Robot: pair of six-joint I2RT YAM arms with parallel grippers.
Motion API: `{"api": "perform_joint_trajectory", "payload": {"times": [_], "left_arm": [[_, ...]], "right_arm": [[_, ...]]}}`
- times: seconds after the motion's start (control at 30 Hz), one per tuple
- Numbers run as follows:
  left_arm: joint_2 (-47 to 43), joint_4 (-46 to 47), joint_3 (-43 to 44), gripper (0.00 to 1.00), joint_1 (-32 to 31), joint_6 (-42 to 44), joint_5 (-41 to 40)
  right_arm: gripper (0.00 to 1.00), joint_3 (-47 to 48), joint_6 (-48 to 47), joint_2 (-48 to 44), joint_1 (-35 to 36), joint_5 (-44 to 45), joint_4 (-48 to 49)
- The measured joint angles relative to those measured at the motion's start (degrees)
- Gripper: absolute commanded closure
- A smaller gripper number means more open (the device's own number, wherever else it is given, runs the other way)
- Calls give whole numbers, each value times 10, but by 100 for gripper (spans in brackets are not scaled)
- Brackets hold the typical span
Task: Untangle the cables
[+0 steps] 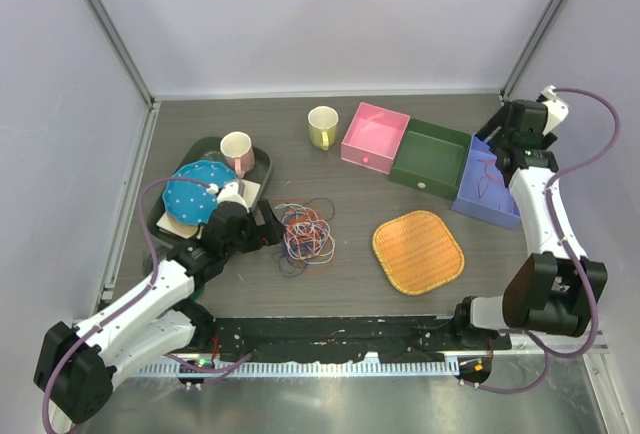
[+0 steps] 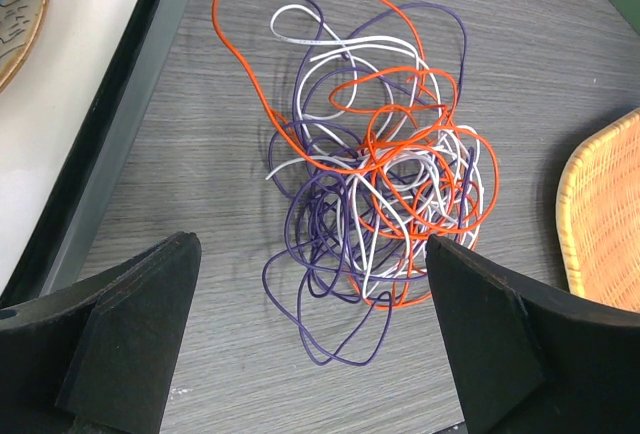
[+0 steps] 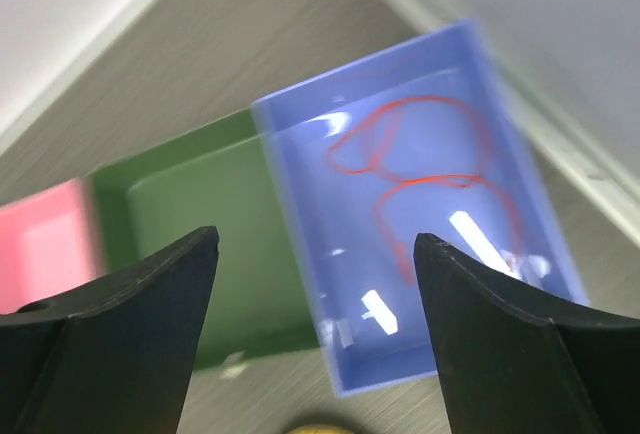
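"Grey wood-grain tabletop (image 2: 560,44) all around you. What are your grippers doing?"

"I'm holding my left gripper (image 2: 312,254) low over the tangle of cables (image 2: 380,184), fingers spread wide and gripping nothing, so the knot is sitting between them. Orange, white and purple strands are looping through one another there, between the black tray (image 2: 130,104) and the wicker mat (image 2: 600,224)."

"And the other one?"

"My right gripper (image 3: 315,254) is hanging agape too, empty, above the blue box (image 3: 440,74) beside the green box (image 3: 200,194). One red cable (image 3: 420,179) is lying inside, apart from the rest. I'm judging that box to be where freed strands are going."
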Motion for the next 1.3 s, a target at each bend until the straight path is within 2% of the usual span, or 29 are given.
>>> {"api": "perform_joint_trajectory", "payload": {"times": [0.1, 0.23, 0.33, 0.47, 0.57, 0.77, 0.9, 0.93, 0.97, 1.07, 1.23, 1.3], "left_arm": [[8, 2, 0, 0, 0, 0, 8], [12, 6, 0, 0, 0, -2, 16], [15, 7, 0, 0, 0, -10, 18], [10, 11, -7, 0, 0, -20, 18], [-3, 14, -20, 0, 0, -30, 21], [-15, 38, -51, 0, 0, -41, 47], [-2, 68, -66, 0, 0, -45, 84], [5, 73, -67, 0, 0, -45, 90], [12, 80, -67, 0, 0, -46, 98], [36, 99, -67, 0, 0, -46, 114], [72, 131, -67, 0, 0, -47, 138], [87, 143, -67, 0, 0, -47, 144]], "right_arm": [[14, -12, -42, -38, 56, -81, 25], [15, -49, -122, -85, 227, -210, 80], [15, -105, -133, -108, 331, -293, 129], [18, -198, -105, -99, 426, -338, 201], [22, -213, -85, -42, 477, -336, 221], [35, -193, -65, 65, 548, -300, 245], [42, -172, -51, 113, 570, -259, 250], [46, -166, -48, 125, 573, -248, 251], [57, -160, -44, 137, 575, -236, 252], [77, -146, -36, 162, 578, -208, 255], [84, -145, -27, 167, 581, -175, 264], [93, -145, -26, 167, 581, -169, 264]]}}
